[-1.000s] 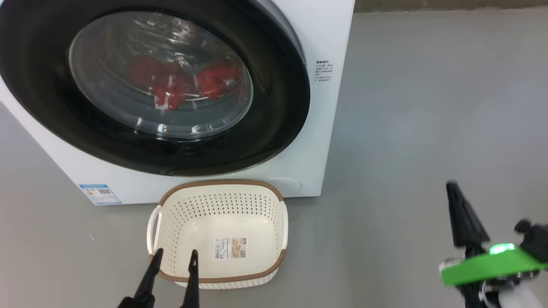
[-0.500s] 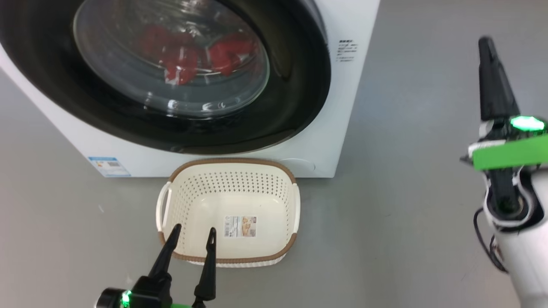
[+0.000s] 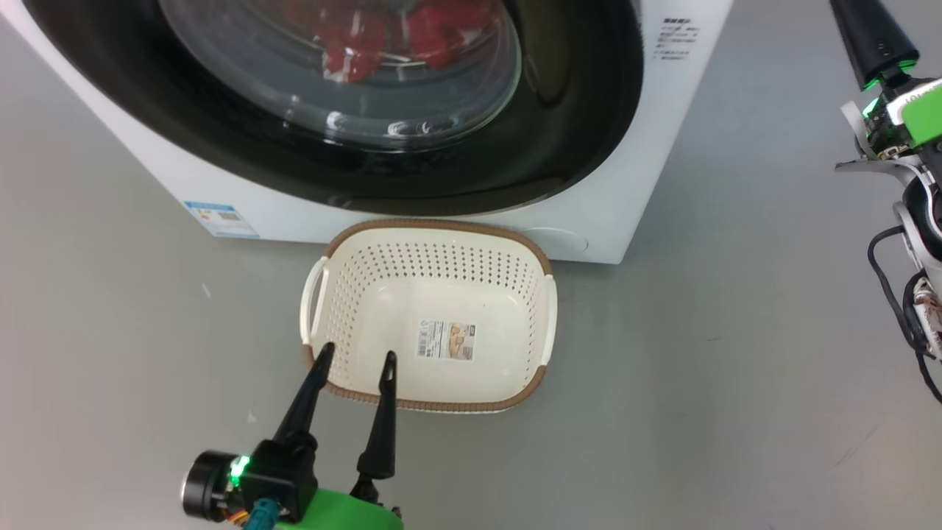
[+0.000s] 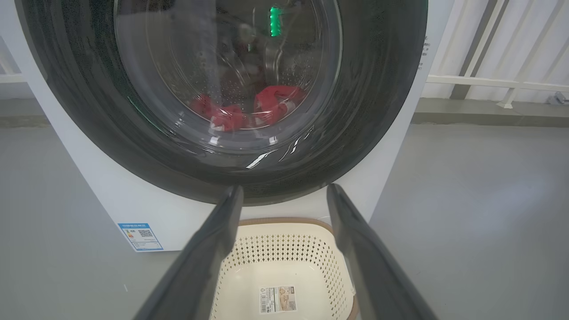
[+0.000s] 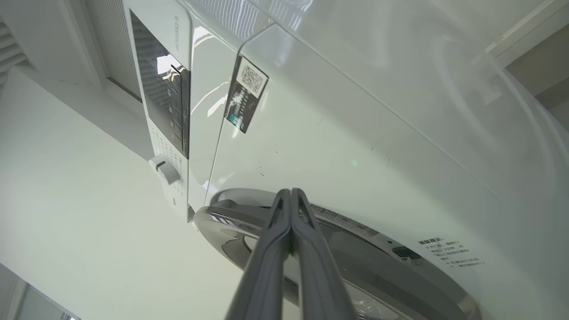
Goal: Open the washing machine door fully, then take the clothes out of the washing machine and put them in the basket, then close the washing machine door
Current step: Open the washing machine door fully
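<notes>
Step in hand: opening the washing machine door (image 3: pixel 581 110), at present shut flush on the front of the washing machine (image 3: pixel 647 184).
Where to work: at the door's right edge, along the silvery rim seen in the right wrist view.
How to do it well: slip the pressed-together tips behind that edge, pull outward along the hinge's arc, swing round to the full stop. Avoid pressing on the bulging glass.
Watch for: the basket (image 3: pixel 441 224) on the floor just before the machine, below the door. Probably clear of the swing, yet worth checking.
Clothes (image 3: pixel 434 33): red, inside the drum, behind the glass.
Right gripper (image 5: pixel 290 192): closed tight, fingers flat against each other, holding nothing. Raised at the machine's right side, tips aimed at the door's edge. Contact impossible to tell.
Left gripper (image 3: pixel 357 355): spread wide, empty, hovering above the near rim of the basket, apparently touching nothing.
</notes>
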Available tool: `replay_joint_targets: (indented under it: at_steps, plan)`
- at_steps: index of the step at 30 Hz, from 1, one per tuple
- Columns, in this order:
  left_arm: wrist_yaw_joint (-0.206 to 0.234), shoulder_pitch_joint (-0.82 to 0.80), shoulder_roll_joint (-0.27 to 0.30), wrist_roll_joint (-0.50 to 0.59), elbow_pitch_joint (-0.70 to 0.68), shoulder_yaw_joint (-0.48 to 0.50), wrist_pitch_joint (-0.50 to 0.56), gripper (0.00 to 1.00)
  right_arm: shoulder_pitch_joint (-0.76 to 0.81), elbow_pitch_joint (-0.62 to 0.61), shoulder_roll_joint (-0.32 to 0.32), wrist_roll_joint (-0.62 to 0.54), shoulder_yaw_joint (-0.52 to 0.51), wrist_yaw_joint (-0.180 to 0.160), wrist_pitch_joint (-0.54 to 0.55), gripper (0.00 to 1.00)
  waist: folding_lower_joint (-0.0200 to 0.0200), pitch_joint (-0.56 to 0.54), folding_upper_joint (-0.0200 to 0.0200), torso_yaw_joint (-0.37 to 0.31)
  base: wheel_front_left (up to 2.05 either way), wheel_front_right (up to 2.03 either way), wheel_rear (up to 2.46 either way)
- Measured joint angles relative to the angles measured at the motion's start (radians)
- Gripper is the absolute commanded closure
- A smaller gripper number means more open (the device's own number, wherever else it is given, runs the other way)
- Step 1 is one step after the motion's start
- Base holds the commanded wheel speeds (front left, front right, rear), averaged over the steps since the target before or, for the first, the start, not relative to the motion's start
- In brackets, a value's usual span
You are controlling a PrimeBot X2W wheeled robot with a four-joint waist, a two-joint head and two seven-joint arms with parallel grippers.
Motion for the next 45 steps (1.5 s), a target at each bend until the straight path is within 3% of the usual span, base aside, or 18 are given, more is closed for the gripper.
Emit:
replay_joint_targets:
  at_steps: [10,16,29,45]
  plan:
    - [0.012,-0.037,-0.001,-0.026,-0.002,-0.033,0.000,0.00,-0.112,0.174,-0.009,0.082,0.048,0.000,0.308,1.00,0.0000,0.062,0.0000,0.042,0.00,0.00,0.00]
    - [0.018,-0.050,-0.001,-0.029,-0.002,-0.050,0.000,0.00,-0.179,0.255,-0.004,0.125,0.038,0.000,0.423,1.00,-0.0001,0.090,0.0000,0.056,0.00,0.00,0.00]
    - [0.026,-0.073,-0.001,-0.044,-0.008,-0.077,0.000,0.00,-0.271,0.374,0.004,0.147,0.002,0.000,0.542,1.00,0.0000,0.136,0.0000,0.079,0.00,0.00,0.00]
    - [0.035,-0.101,-0.002,-0.058,-0.018,-0.108,0.000,0.00,-0.317,0.399,0.018,0.117,-0.019,0.000,0.572,1.00,0.0000,0.177,0.0000,0.110,0.00,0.00,0.00]
